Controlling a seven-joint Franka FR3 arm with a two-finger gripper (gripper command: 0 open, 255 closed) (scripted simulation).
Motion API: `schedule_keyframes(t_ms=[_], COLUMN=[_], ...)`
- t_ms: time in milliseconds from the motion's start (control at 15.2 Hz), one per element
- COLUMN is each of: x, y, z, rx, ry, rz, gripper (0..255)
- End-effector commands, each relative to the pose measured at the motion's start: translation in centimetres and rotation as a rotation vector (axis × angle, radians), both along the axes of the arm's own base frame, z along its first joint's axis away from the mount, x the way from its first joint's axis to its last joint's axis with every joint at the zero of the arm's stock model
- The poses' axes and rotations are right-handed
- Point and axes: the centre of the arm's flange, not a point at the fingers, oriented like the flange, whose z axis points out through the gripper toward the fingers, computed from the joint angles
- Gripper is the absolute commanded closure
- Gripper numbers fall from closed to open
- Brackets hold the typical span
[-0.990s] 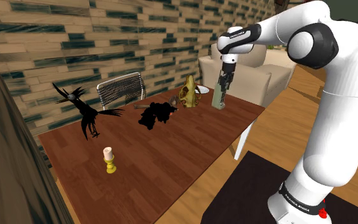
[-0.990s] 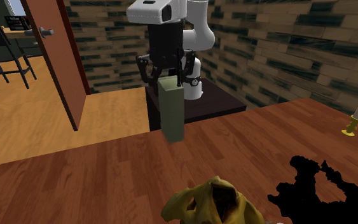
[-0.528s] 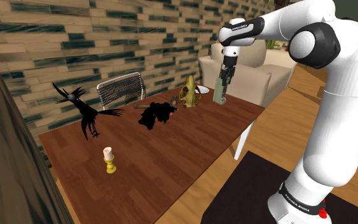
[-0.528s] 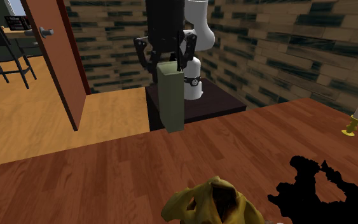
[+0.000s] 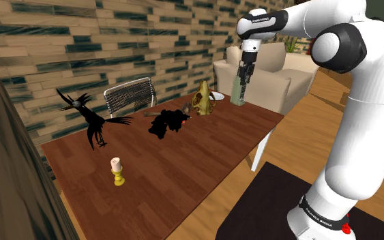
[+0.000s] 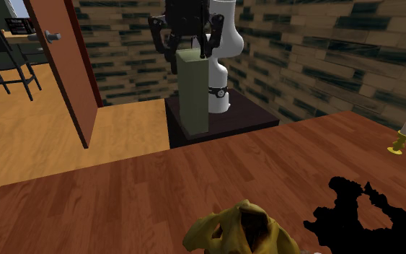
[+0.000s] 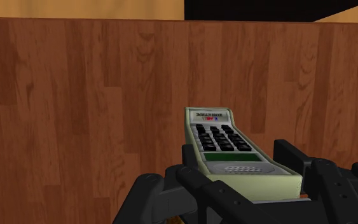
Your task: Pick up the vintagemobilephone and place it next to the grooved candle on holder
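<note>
Pick judged done. The olive-green, slab-shaped vintage mobile phone with a black keypad (image 6: 194, 94) hung upright in the air, clear of the brown wooden table (image 5: 204, 157). In the shoulder view it was above the table's far right end.

The all-black two-finger gripper (image 6: 189, 49) was pinching the phone at its upper end. In the wrist view one black finger (image 7: 191, 160) pressed each long side. The keypad face showed between them, and the rest of the body reached past the fingertips toward the tabletop.

Left to do: carry, set down, release. The cream grooved candle on a yellow holder (image 5: 117, 166) stood near the table's opposite end, well apart from the phone. A flat black shapeless object (image 5: 166, 123) lay between the two, so the crossing probably wanted height.
</note>
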Motion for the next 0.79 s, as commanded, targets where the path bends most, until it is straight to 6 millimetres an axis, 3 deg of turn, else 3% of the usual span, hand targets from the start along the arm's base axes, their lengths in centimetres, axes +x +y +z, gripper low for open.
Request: schedule_keyframes(t_ms=[0,726], x=[0.2,0.2], y=[0.0,0.0], z=[1.2,7.0], rx=[0.000,0.000], ry=[0.000,0.000], rz=[0.000,0.000], gripper=[255,255])
